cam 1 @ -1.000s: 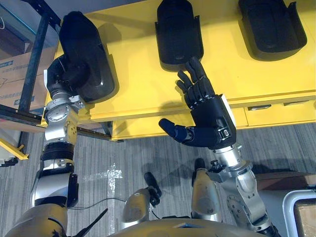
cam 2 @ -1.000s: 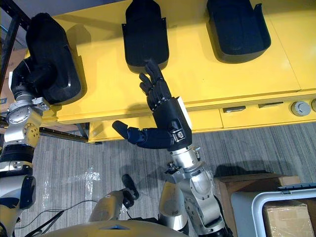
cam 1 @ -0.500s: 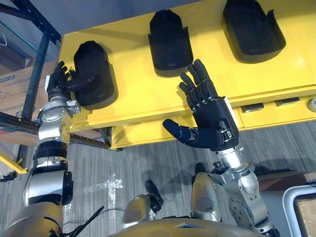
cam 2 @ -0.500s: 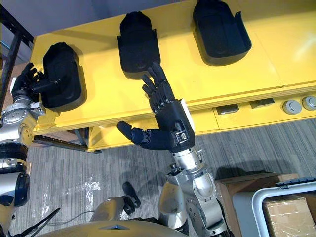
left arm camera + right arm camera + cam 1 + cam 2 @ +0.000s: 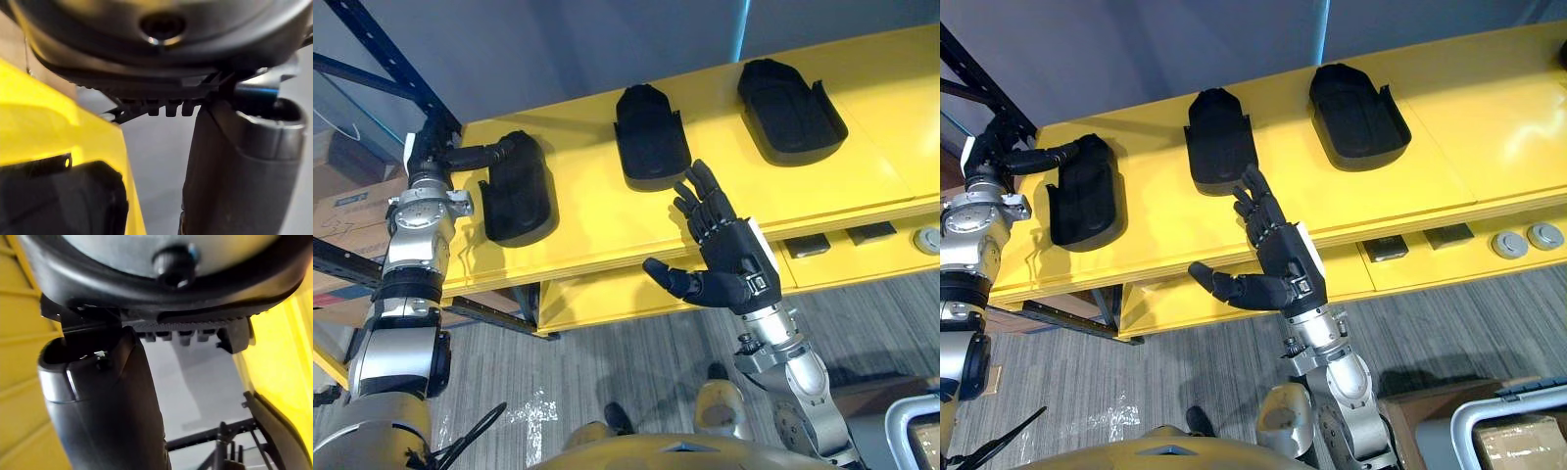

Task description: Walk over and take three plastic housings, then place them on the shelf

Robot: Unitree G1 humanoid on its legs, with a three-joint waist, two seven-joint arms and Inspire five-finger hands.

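Currently three black shells are laid along the yellow bench (image 5: pixel 881 127): left housing (image 5: pixel 519 191), middle housing (image 5: pixel 651 137), right housing (image 5: pixel 788 98). The left hand (image 5: pixel 433 147) is set at the left one's far end; its grip cannot be told. The right hand (image 5: pixel 729 264) is held spread and empty just near of the middle one. Edges should be wrapped firmly before lifting.

You're looking at matt black plastic on the left housing (image 5: pixel 517 191), middle housing (image 5: pixel 649 137) and right housing (image 5: pixel 788 98). The yellow bench (image 5: pixel 891 127) looks smooth and painted, with a soft sheen. The floor (image 5: pixel 607 343) is grey and streaky-grained.
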